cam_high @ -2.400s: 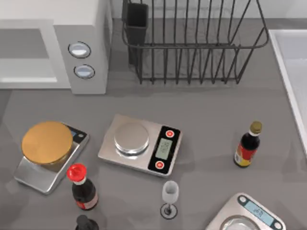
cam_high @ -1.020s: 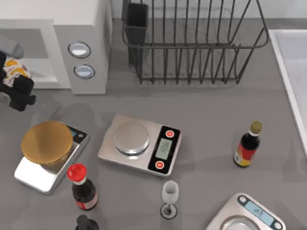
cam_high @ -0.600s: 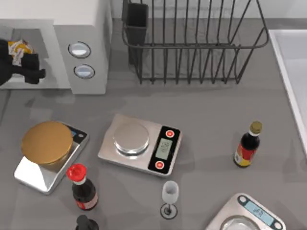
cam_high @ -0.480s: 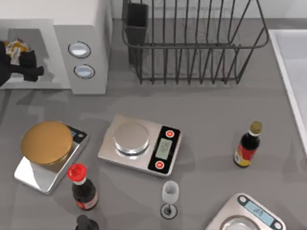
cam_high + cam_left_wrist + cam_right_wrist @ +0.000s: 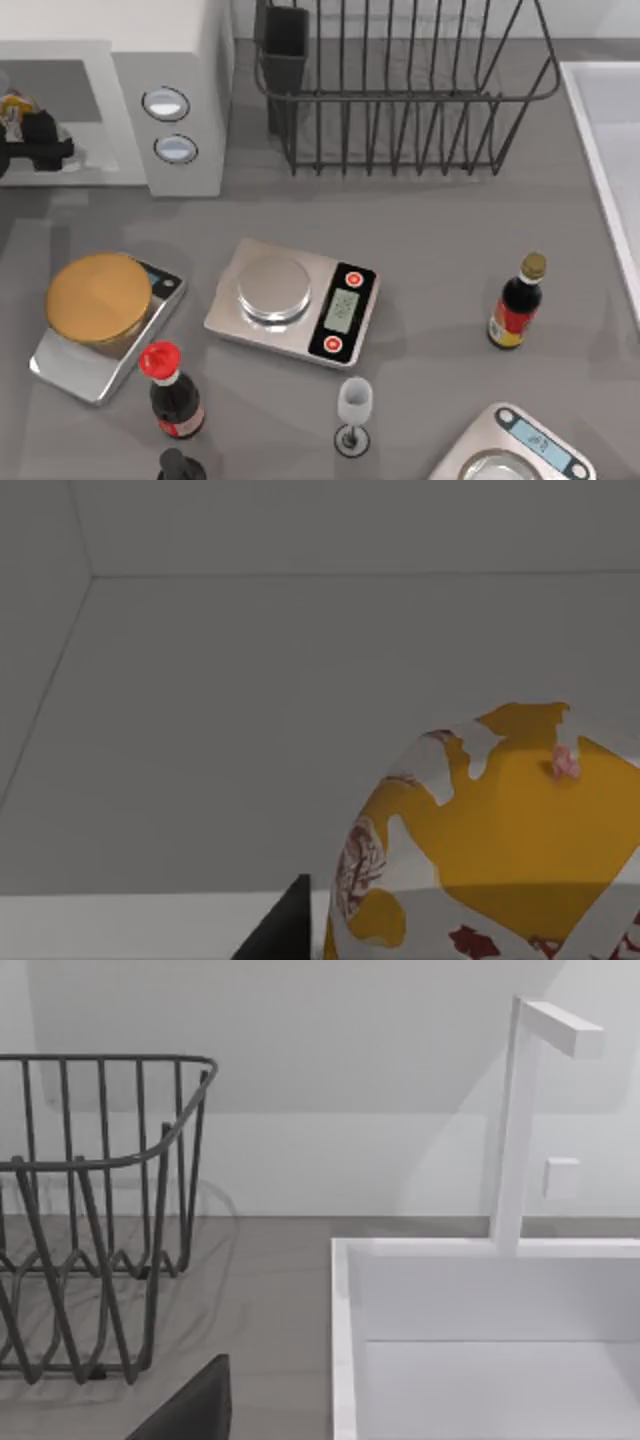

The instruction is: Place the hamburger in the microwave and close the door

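Observation:
The white microwave [image 5: 170, 60] stands at the table's back left, its grey cavity [image 5: 75, 85] open toward the front. Just inside that cavity, at the left edge, my left gripper [image 5: 24, 130] is shut on the hamburger [image 5: 12, 106]. The left wrist view has the cream, yellow-patched hamburger [image 5: 500, 850] up close against the grey cavity walls, with one dark fingertip [image 5: 285, 930] beside it. The door is out of view. In the right wrist view a dark finger [image 5: 190, 1410] of my right gripper faces the sink.
A scale carrying a golden disc [image 5: 97, 298] and a red-capped bottle [image 5: 168, 395] sit front left. A second scale [image 5: 290, 300], a small glass [image 5: 353, 410] and a dark bottle [image 5: 517, 300] lie mid-table. The wire rack [image 5: 400, 90] and the sink [image 5: 610, 130] stand at the back and right.
My left gripper came in from the left carrying the hamburger, rose to the microwave opening and has now slid further left and deeper into the cavity.

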### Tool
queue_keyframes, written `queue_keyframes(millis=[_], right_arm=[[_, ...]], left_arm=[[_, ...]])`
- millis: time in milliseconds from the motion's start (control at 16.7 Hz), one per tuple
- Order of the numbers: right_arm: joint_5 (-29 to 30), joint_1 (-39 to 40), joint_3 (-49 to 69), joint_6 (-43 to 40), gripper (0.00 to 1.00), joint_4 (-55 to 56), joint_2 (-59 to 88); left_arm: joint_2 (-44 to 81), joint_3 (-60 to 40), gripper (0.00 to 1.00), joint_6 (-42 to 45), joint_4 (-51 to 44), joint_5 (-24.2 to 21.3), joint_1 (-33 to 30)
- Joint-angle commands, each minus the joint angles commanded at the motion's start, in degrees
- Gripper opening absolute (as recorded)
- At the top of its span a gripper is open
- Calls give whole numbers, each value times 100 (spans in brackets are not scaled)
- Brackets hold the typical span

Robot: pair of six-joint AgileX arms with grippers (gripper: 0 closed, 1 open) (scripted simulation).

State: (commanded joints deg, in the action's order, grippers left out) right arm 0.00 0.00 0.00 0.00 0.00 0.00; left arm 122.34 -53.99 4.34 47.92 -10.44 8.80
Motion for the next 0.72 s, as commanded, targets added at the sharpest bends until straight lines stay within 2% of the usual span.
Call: queue_keyframes(millis=[240,720], right_arm=[[0,0,0,0,100,0,0],[0,0,0,0,100,0,0]], left_arm=[[105,-125,0,-24,-105,-25,-69],[1298,-2252,0,-51,-924,104,-176]])
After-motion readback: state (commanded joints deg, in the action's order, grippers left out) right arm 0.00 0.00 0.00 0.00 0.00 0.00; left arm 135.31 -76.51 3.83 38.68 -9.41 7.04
